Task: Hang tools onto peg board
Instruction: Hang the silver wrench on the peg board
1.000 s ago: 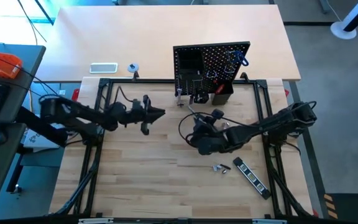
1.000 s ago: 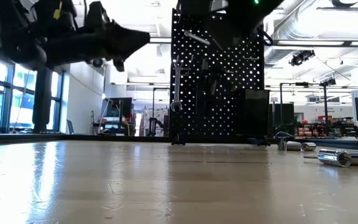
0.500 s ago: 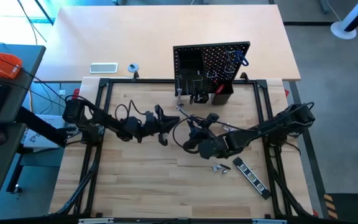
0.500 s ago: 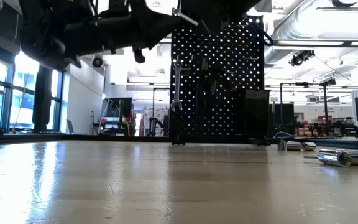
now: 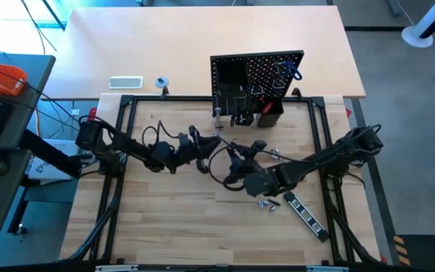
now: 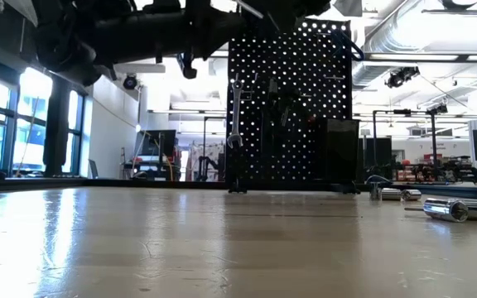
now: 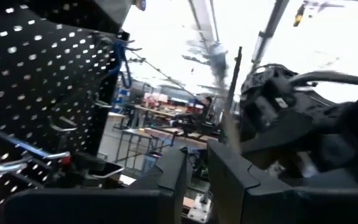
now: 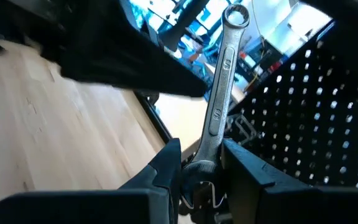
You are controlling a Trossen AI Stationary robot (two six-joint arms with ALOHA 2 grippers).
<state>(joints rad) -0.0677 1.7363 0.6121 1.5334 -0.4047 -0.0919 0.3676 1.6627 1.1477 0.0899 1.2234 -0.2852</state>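
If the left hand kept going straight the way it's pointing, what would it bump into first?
Most likely the silver wrench that the right hand holds. The left hand points across the table toward it, and its wrist view shows the thin wrench just ahead, with the right arm close behind. Depth is hard to judge.

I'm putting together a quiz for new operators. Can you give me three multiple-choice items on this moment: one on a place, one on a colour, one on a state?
1. Where does the black striped bar lie?
A) flat on the wooden table, near the right arm
B) hung on a hook
C) on the floor

2. What colour is the wrench in the right hand?
A) red
B) silver
C) blue

3. The right hand is:
A) open and empty
B) shut on the wrench
C) out of every view

Answers:
1 A: the high view shows it flat on the wood.
2 B: the right wrist view shows bare metal.
3 B: its fingers clamp the shank from both sides.
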